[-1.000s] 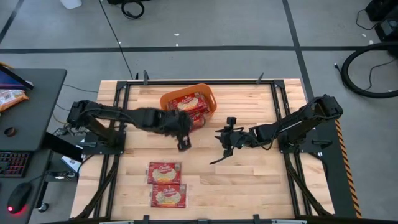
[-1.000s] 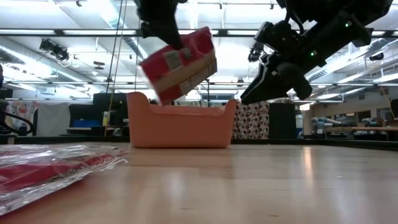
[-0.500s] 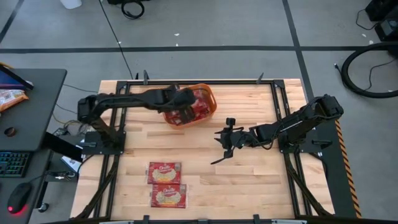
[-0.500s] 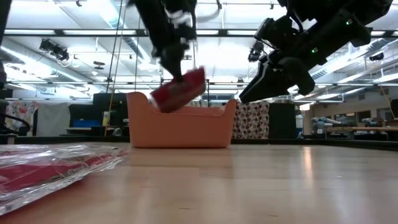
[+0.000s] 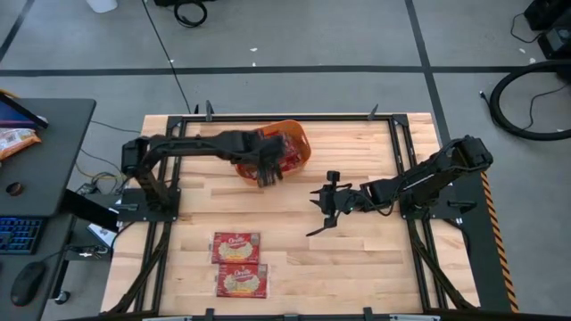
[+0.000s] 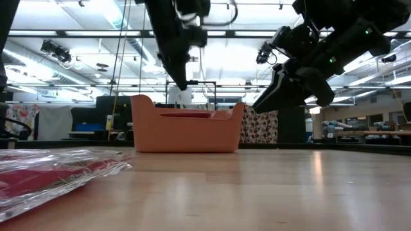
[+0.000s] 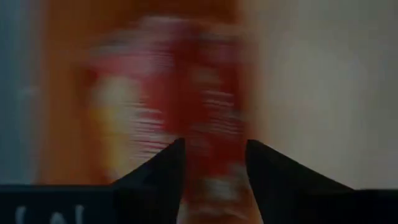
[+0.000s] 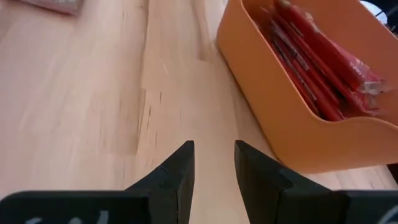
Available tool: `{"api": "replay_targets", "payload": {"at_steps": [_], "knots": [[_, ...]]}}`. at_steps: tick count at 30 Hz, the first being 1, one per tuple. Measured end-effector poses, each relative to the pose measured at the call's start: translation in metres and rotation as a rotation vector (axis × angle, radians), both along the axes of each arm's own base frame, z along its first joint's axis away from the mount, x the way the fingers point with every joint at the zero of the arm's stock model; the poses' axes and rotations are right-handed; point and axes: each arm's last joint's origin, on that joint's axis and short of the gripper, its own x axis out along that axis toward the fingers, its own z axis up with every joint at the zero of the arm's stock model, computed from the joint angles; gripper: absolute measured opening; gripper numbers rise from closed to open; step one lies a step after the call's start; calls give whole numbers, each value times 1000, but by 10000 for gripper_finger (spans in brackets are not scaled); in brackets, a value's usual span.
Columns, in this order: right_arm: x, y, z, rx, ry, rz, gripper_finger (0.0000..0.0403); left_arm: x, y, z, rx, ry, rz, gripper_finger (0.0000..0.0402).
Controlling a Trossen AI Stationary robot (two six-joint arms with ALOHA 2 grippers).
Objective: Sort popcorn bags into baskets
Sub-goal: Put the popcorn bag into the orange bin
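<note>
The orange basket (image 5: 302,143) stands on the table near its far edge, with several red popcorn bags (image 8: 323,68) lying in it. My left gripper (image 5: 266,176) hangs open above the basket's near rim (image 6: 186,115) and holds nothing; its wrist view shows blurred red bags (image 7: 186,93) below its fingers. My right gripper (image 5: 326,214) hovers open over bare wood to the right of the basket (image 8: 292,130). Two more popcorn bags (image 5: 236,246) (image 5: 243,280) lie flat near the table's near edge.
In the low view one of the loose bags (image 6: 51,173) fills the near left. Black frame rails (image 5: 165,232) run along the table's left and right sides. A dark desk with a keyboard (image 5: 22,236) stands beyond the left edge. Bare wood lies between the basket and the two loose bags.
My left gripper has carried a popcorn bag from the table's middle toward the far edge, over the basket, and lowered it tilted toward the rim. It has let go; the bag has dropped into the basket and no longer shows below the fingers.
</note>
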Motion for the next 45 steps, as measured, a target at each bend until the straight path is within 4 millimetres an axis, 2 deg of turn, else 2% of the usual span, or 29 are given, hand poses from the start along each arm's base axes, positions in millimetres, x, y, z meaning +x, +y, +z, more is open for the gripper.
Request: {"api": "replay_targets", "payload": {"at_steps": [3, 7, 14, 17, 23, 30, 33, 36, 40, 45], "knots": [[0, 0, 0, -4, -3, 0, 119, 3, -34, -1, -163, 1, -142, 177], [0, 0, 1, -8, -6, 3, 119, 1, -81, -11, -285, 28, -229, 173], [0, 0, 1, -9, -6, 3, 119, -20, -154, -27, -365, 108, -180, 172], [1, 0, 1, -8, -13, 3, 119, -31, -179, -34, -385, 134, -163, 172], [3, 1, 4, 2, -49, 21, 119, -62, -212, -70, -342, 238, -162, 172], [4, 2, 5, 14, -59, 36, 119, -83, -226, -102, -241, 248, -382, 172], [4, 2, 5, 14, -59, 36, 119, -90, -220, -116, -174, 258, -372, 172], [4, 2, 5, 14, -59, 36, 119, -92, -205, -122, -73, 249, -314, 172], [4, 2, 5, 14, -59, 36, 119, -90, -183, -123, 103, 250, -186, 172], [4, 2, 5, 14, -59, 37, 119, -76, -169, -103, 123, 267, -141, 172]]}}
